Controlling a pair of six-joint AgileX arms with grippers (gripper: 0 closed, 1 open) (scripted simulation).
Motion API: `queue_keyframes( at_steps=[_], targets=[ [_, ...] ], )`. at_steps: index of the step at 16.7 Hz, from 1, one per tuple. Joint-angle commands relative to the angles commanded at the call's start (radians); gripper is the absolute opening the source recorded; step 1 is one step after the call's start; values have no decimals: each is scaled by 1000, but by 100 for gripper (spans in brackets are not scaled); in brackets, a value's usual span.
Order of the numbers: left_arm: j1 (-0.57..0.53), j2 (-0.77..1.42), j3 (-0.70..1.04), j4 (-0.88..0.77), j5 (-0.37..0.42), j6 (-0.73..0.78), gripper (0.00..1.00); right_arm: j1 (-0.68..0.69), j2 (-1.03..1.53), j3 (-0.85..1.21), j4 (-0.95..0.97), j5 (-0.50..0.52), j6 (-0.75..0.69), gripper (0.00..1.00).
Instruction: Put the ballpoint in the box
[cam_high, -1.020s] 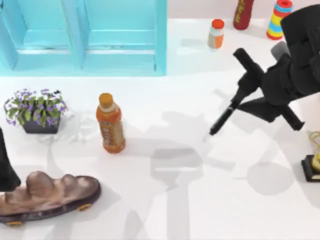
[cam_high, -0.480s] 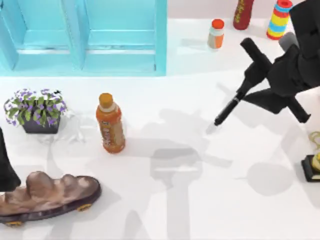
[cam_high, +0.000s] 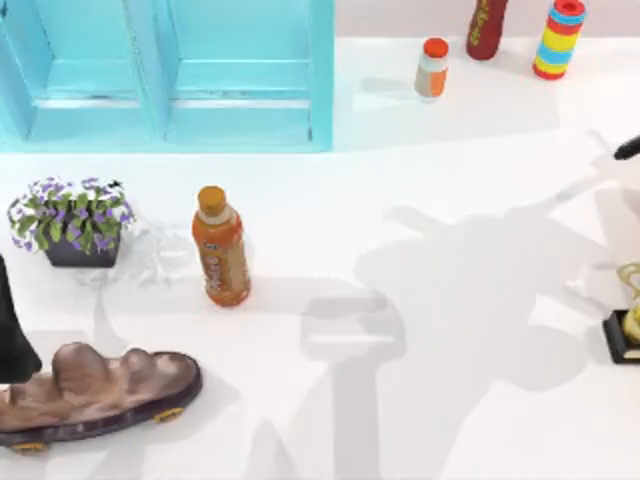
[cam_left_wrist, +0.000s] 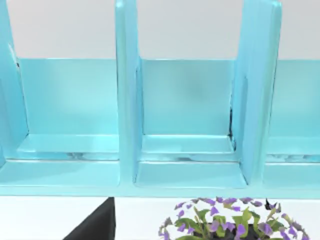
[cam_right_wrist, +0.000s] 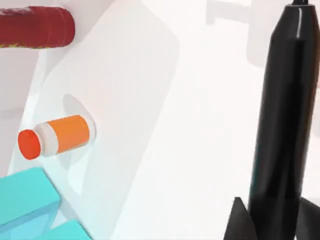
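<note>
Right gripper (cam_right_wrist: 267, 220) closed around pen (cam_right_wrist: 282, 110), fingers flanking its lower barrel. Pen tip (cam_high: 628, 149) pokes in at right edge of desk (cam_high: 420, 250), well apart from blue box (cam_high: 165, 70) at back left. Left gripper state: cannot tell; left arm (cam_high: 12, 330) at left edge.

I see the box (cam_high: 170, 75) at the table's (cam_high: 420, 200) eleven o'clock, the plant (cam_high: 72, 222) at nine, a bottle (cam_high: 221, 247) just right of it, the pen (cam_high: 628, 149) tip at three, three bottles (cam_high: 432, 68) around one
</note>
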Motion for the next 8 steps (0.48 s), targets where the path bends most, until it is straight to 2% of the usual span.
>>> queue_keyframes(
  at_steps=[5, 8],
  targets=[
    [0, 0, 0, 0, 0, 0, 100, -369, -85, -74, -41, -49, -74, 0],
    [0, 0, 0, 0, 0, 0, 100, -541, -133, -132, -79, -81, -131, 0]
  ],
)
